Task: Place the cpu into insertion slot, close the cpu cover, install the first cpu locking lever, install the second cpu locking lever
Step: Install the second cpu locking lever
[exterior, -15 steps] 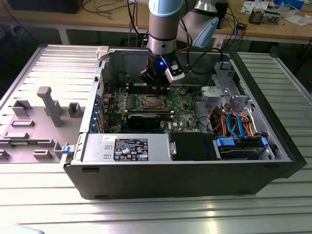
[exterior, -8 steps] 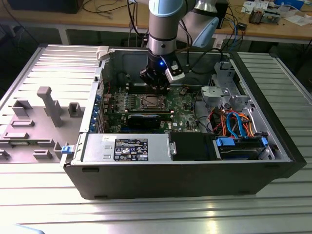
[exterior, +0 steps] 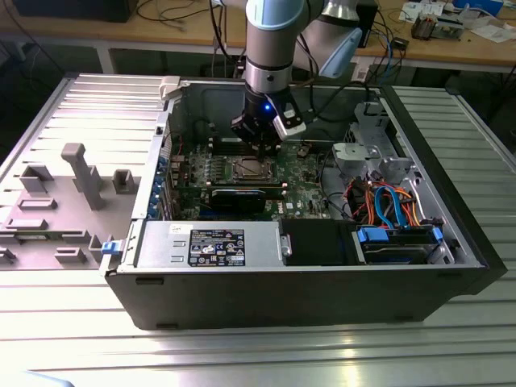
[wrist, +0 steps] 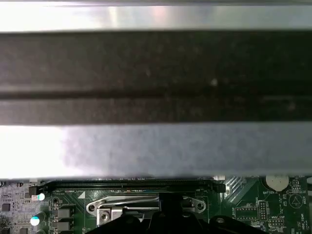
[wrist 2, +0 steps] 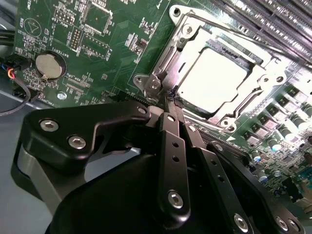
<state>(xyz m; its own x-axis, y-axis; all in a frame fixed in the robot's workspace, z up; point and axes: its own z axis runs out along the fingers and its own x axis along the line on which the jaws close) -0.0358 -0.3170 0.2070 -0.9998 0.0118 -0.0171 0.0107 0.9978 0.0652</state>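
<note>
**Nearly there: fingers together at the socket's edge**

Now my gripper [wrist 2: 169, 100] is down inside the case [exterior: 322, 302], fingers pressed together with nothing between them, tips at the corner of the cover [wrist 2: 258, 80]. The cpu [wrist 2: 212, 78] already lies in the slot [exterior: 251, 168], its bright top showing through the cover's window, and the cover looks folded down flat over it.

My tips are just beside a thin wire lever [wrist 2: 157, 73] running along the frame's side; whether it is latched I cannot tell.

I judge the lever stiff and springy, thin steel that will push back and may slip off a smooth fingertip. It is best pressed near its free end, not at the hinge. The cpu is light and rigid but delicate, so I would keep load off it and off the board [wrist 2: 114, 46] around it.
</note>
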